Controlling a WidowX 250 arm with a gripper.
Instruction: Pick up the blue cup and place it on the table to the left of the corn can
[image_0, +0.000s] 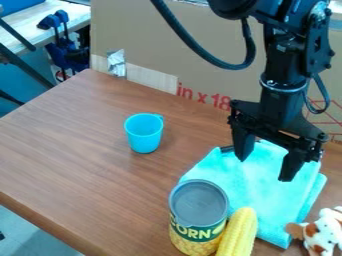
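Hangs with gripper (264, 169) spread and released above turquoise cloth (260, 200); probably soft, light, best pinched by right edge.

Prob. robotics lab | robot arm (282, 72) over wood tbl (73, 135) | cardbd backdrop (160, 37) | 2nd tbl (25, 21) bk L

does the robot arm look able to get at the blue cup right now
Probably yes: the open end effector hangs over the cloth, the cup stands upright, and nothing tall appears between them.
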